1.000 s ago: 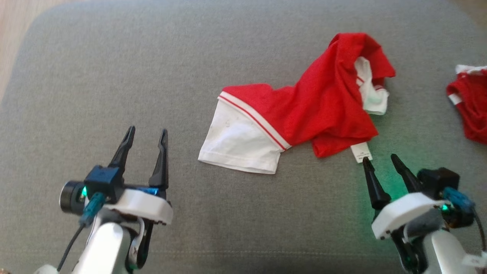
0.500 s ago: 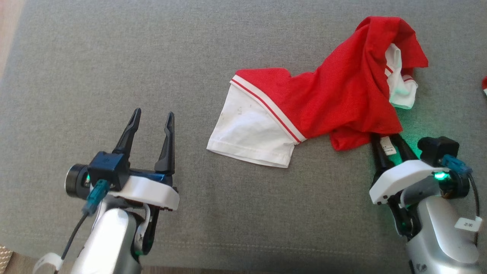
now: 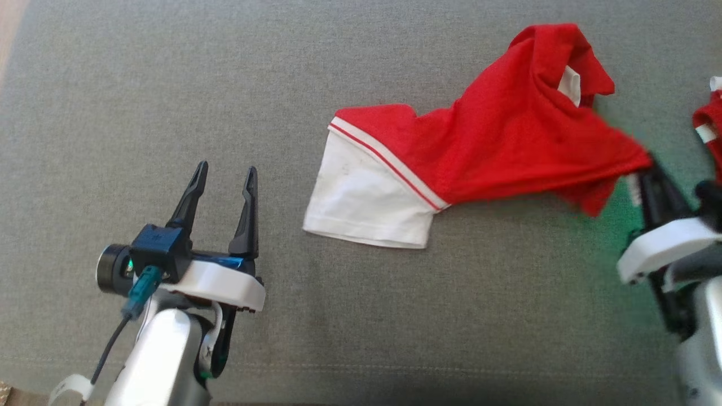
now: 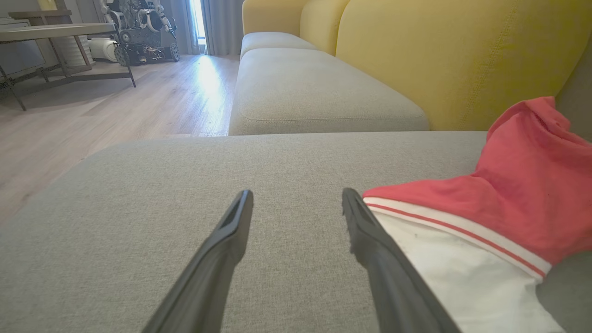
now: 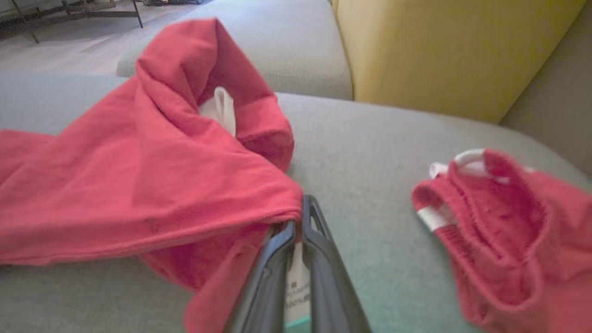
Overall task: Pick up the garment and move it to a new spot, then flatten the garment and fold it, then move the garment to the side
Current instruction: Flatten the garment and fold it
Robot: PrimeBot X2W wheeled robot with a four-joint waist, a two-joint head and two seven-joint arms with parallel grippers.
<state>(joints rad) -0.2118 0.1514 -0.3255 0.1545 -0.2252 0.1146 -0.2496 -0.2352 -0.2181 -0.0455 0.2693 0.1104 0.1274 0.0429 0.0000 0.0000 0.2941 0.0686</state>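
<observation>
Head view, item list, largest first. Grey seat cushion [image 3: 169, 84]: bears everything, with bare ground left of centre. Red-and-white T-shirt [image 3: 507, 146]: lies crumpled right of centre. Its long axis runs across the view, rising a little to the right. The white sleeve [image 3: 366, 203] points at the lower left and a bunched hump sits at the upper right. Second red garment [image 5: 499, 231]: lies just right of the shirt, apart from it. Left gripper [image 3: 225, 167]: jaws spread, empty, low over the cushion near the sleeve. Right gripper [image 5: 299, 217]: clenched on the shirt's red hem corner and its care label [image 5: 296, 282]. Handling note: the pinch looks thin, so a slow, high lift seems wise. The sleeve should clear the cushion, and the carry should go leftward, away from the neighbouring garment.
</observation>
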